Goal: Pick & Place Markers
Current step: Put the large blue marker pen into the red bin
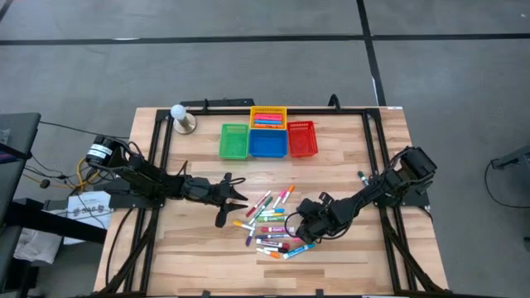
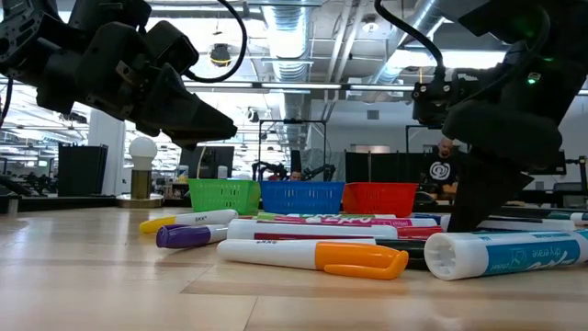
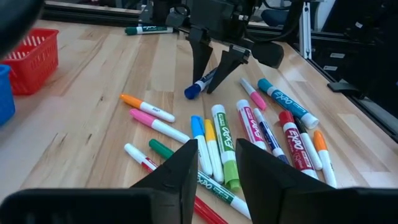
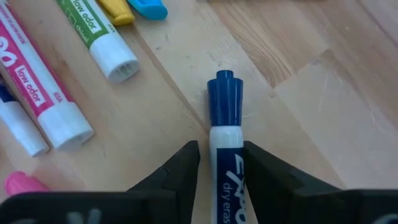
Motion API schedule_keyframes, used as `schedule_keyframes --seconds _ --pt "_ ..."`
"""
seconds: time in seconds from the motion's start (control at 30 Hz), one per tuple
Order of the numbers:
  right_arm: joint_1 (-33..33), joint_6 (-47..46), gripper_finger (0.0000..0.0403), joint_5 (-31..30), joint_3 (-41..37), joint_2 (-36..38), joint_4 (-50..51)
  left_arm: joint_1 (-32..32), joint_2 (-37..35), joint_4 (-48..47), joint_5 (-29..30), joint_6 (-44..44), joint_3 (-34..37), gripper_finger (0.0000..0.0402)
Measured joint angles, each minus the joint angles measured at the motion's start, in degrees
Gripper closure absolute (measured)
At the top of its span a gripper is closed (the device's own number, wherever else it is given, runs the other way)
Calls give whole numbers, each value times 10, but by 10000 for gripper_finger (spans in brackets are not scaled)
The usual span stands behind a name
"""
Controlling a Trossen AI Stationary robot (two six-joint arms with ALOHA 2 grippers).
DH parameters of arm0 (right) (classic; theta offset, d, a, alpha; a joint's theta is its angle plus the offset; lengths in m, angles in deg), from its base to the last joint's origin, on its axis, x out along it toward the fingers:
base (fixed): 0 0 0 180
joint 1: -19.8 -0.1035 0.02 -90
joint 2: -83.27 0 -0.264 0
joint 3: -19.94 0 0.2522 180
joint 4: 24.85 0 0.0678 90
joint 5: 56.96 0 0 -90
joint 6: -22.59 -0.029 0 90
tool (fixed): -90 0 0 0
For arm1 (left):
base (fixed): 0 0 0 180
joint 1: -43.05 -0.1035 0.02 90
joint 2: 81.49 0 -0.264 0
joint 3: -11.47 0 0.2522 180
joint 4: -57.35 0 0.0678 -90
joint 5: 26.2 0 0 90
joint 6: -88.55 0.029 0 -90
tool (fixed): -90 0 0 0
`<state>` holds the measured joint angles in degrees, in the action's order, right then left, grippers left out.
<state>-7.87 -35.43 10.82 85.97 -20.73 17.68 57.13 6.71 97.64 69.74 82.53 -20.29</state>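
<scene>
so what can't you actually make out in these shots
- Yellow basket, high view: contents too small to count.
- Blue-capped marker, right wrist view: lower barrel cut off by the edge; right gripper fingers straddle it, contact unclear.
- Low view: the near orange-capped marker hides markers behind.
- Left gripper hides markers beneath, left wrist view.

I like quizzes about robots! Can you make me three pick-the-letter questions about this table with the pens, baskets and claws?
1. Where is the yellow basket?
A. behind the blue basket
B. beside the lamp
C. among the markers

2. What colour cap has the marker between the right claw fingers?
A. orange
B. dark blue
C. pink

3. The left claw is
A. holding a marker
B. open, holding nothing
C. inside a basket

Answers: 1 A, the high view shows it. 2 B, the right wrist view shows it. 3 B, its fingers stand apart over the markers.
</scene>
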Motion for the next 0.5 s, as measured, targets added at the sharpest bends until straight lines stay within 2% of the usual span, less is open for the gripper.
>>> schedule_keyframes --seconds 0.27,0.37,0.5 --pt "0 31 337 -1 12 -2 6 0 0 0 0 0 0 294" --pt "-2 54 358 -11 47 -6 56 0 0 0 0 0 0 294" --pt "-2 59 358 -52 103 -7 157 0 0 0 3 2 0 294"
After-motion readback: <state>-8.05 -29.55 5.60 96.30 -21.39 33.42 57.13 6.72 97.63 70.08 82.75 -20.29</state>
